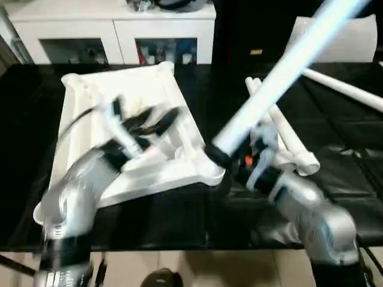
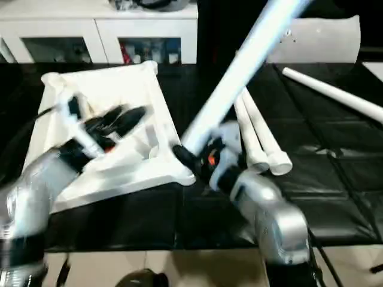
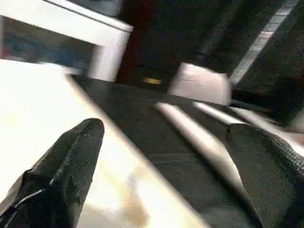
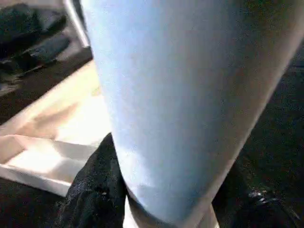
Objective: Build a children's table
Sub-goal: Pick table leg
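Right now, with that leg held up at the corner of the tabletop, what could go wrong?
The right gripper holds the leg near its lower end, so the long free end could swing and twist loose. The leg is steeply tilted at the corner socket, so it may jam or miss. Pushing could slide the tabletop; the left gripper is open above it.

Both eye views look forward and down from the robot's head over its forearms, sharing the black bench (image 1: pixel 335 173), the tabletop (image 1: pixel 143 89) on the left and the white cabinet (image 2: pixel 108 30) at the far side. The left wrist view sits close over the tabletop, facing across the bench toward that cabinet. The right wrist view sits very near the raised leg (image 4: pixel 180 104), with the tabletop beyond.
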